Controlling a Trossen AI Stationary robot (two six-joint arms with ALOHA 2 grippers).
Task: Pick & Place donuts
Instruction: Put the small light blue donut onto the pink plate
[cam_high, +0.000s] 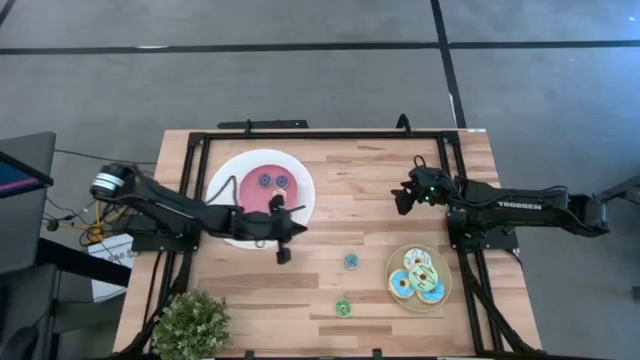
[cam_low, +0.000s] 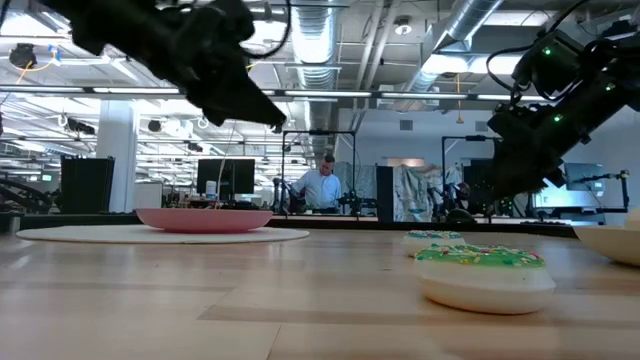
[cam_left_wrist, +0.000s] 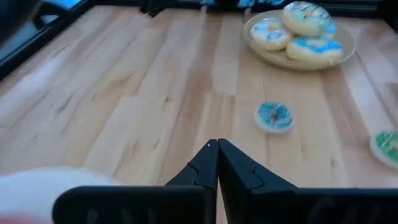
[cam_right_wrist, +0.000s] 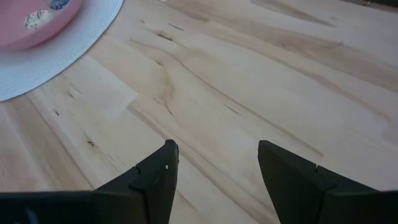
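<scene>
Two black jointed arms, white TROSSEN lettering, green lights, dark cables

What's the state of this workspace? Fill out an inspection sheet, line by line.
Surface: pale wooden table in a black frame.
Job's things: two small purple ring donuts and a tan one in the pink plate on the big white placemat; four larger iced donuts piled on the round tan plate; a small teal donut and a small green donut loose on the wood.
Clutter: green potted plant at a table corner.
Grippers: left gripper beside the white placemat, jaws shut, empty; right gripper above bare wood, jaws open, empty.
Cables: loose wires off the table by the left arm's base.
Surroundings: grey floor; a person far behind.
</scene>
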